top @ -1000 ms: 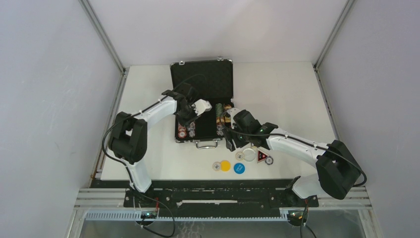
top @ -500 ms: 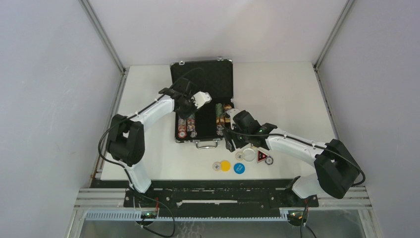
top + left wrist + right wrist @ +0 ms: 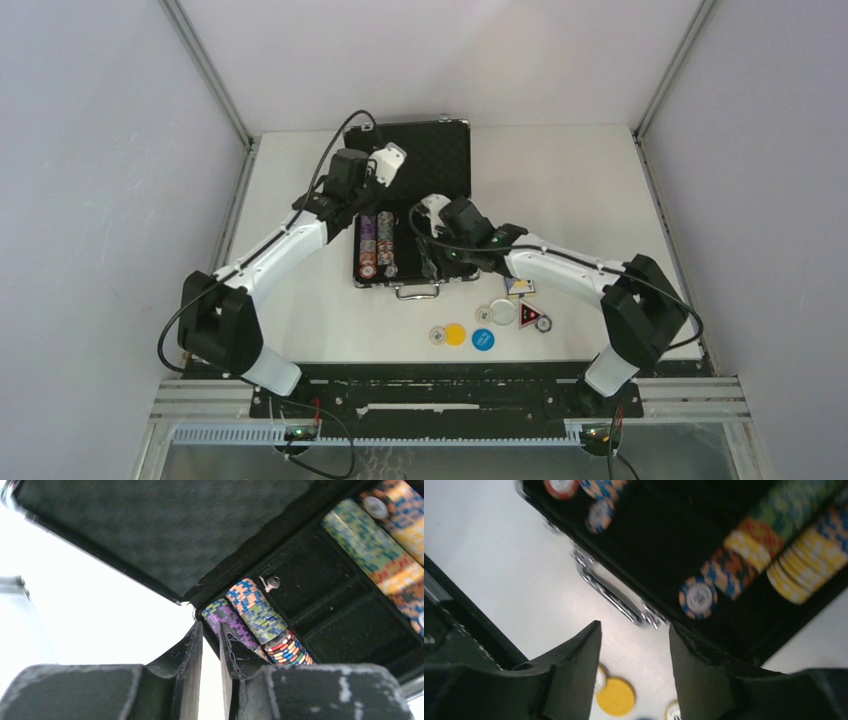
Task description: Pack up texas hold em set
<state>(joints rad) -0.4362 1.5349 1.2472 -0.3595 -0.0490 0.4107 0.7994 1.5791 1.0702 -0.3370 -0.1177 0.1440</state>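
From above, the black case (image 3: 410, 215) lay open on the tabletop (image 3: 560, 180), chips inside, round buttons (image 3: 456, 335) unpacked near the right tool (image 3: 428, 262). Left wrist view: left tool (image 3: 210, 652) nearly pressed together, empty, textured lid ahead. Right wrist view: right tool spread, empty, above the metal handle (image 3: 616, 597); buttons likely next.

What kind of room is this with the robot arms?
Probably a robot test booth, not a home: plain grey walls with metal corner posts, a bare white table, and two arms bolted to a rail.
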